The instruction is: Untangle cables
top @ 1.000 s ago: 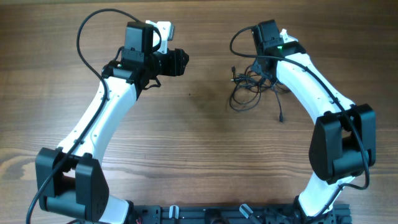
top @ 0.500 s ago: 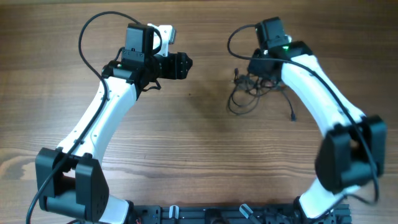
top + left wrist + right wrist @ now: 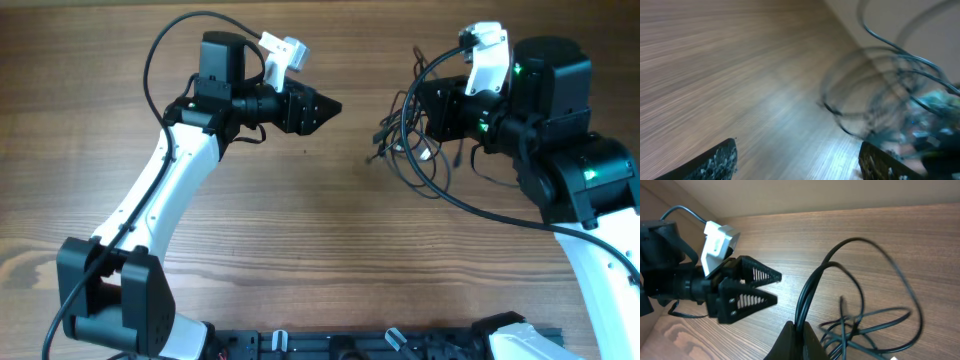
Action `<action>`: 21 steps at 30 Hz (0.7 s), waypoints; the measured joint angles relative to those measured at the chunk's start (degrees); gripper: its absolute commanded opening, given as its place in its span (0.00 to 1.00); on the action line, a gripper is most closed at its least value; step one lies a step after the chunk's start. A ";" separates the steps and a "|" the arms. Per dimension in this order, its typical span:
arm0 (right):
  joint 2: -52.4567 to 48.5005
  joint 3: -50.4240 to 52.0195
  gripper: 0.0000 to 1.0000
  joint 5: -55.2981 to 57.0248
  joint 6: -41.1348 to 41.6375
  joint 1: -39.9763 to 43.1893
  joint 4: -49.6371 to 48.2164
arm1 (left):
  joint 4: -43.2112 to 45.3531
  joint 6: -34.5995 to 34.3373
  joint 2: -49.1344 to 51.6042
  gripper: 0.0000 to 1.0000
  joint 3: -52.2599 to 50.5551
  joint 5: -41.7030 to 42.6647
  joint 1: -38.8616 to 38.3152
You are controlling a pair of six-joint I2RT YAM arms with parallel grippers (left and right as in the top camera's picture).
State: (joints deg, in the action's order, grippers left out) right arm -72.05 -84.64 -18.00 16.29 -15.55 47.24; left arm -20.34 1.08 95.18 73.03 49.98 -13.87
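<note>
The right gripper point(image 3: 796, 330) has its fingers pressed together on the cables point(image 3: 810, 287); in the right wrist view two thin black strands rise straight out of the pinch, then arch away into one wide loop; below that loop more strands cross in a loose snarl above the wooden table point(image 3: 300, 220).

From overhead the tangle hangs at the tip of the right gripper and spreads beneath it; its upper loops stand clear of the wood, and its lowest loop sags toward the near edge of the table; a small dark plug pokes out of the tangle on the side facing the left gripper point(image 3: 328, 106); whether the lowest loop touches the wood cannot be told.

The left gripper is apart from the tangle, on the robot's left of it, with its tips pointed at it; its jaws are spread and nothing is between them; bare tabletop lies between those tips and the nearest strand.

The left wrist view is blurred; it shows only smeared dark loops of the tangle ahead and to the right, with both of its own fingertips wide apart at the bottom corners.
</note>
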 measured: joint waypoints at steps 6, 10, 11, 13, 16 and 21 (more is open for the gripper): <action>-2.97 0.00 0.04 0.48 -0.15 0.00 -3.37 | 1.97 4.42 0.00 0.83 0.00 14.38 0.00; -9.20 0.02 0.04 -2.78 -0.07 0.00 -9.27 | 1.86 6.91 0.00 0.79 0.00 17.79 0.00; -10.43 0.02 0.04 -4.13 0.11 0.00 -10.71 | 1.92 8.04 0.00 0.78 0.00 18.14 0.00; -11.23 0.02 0.04 -6.01 0.55 0.00 -12.33 | 1.44 10.71 0.00 0.78 0.00 18.53 0.00; -11.23 0.02 0.04 -9.62 1.73 0.00 -14.12 | 1.27 14.12 0.00 0.78 0.00 18.43 0.00; -11.21 0.02 0.04 -11.76 3.78 0.00 -14.78 | 1.09 16.65 1.79 0.76 0.00 18.01 0.00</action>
State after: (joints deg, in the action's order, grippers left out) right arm -83.26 -84.62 -29.76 20.08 -15.55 32.47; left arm -19.25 17.74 96.97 73.03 67.99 -13.87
